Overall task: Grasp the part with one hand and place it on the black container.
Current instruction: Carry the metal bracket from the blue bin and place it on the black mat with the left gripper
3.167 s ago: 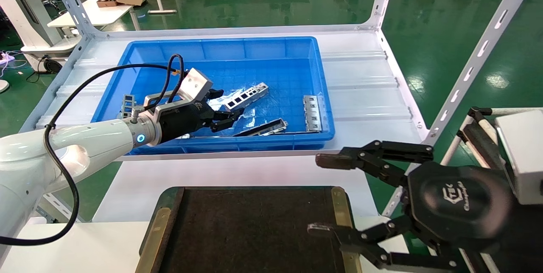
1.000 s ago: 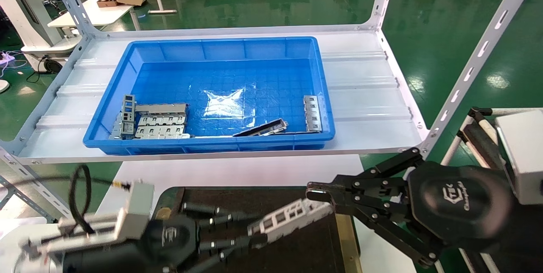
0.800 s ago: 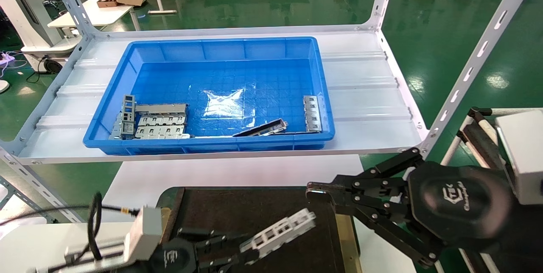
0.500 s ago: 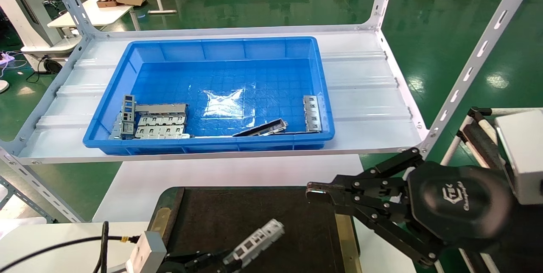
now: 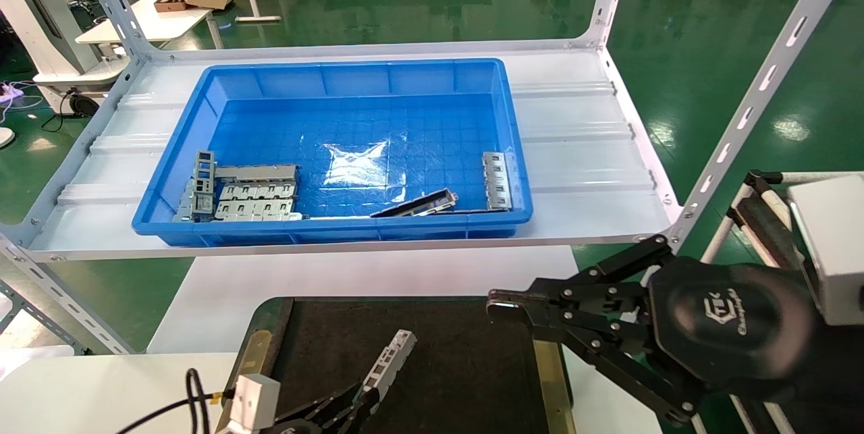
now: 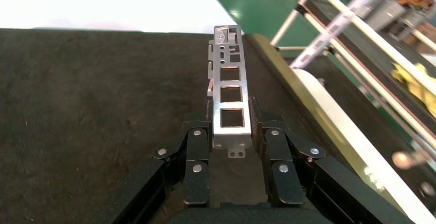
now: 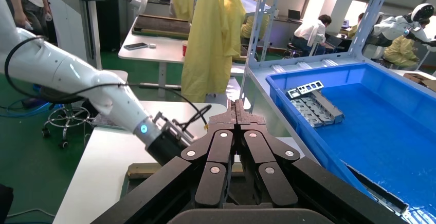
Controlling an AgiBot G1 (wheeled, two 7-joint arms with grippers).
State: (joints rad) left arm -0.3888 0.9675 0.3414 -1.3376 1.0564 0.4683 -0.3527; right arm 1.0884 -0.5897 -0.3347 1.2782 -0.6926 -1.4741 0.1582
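My left gripper (image 5: 363,400) is at the near edge of the black container (image 5: 459,366), low over its matte surface. It is shut on the part (image 5: 388,361), a slim silver bar with square cutouts that points away and up from the jaws. In the left wrist view the part (image 6: 230,95) sits between the two fingers (image 6: 201,131) over the black container (image 6: 77,106). My right gripper (image 5: 498,306) is shut and empty, hovering over the container's right brass rim. Its closed fingertips also show in the right wrist view (image 7: 236,108).
A deep blue bin (image 5: 189,123) stands on the white shelf behind the container, holding several metal parts (image 5: 250,192), a dark slanted strip (image 5: 418,204) and a plate (image 5: 497,181). White shelf posts (image 5: 756,96) rise at the right. The bin also shows in the right wrist view (image 7: 380,126).
My left gripper has carried the part from the blue bin over the black container, then moved down closer to it. My right gripper went from open to shut.
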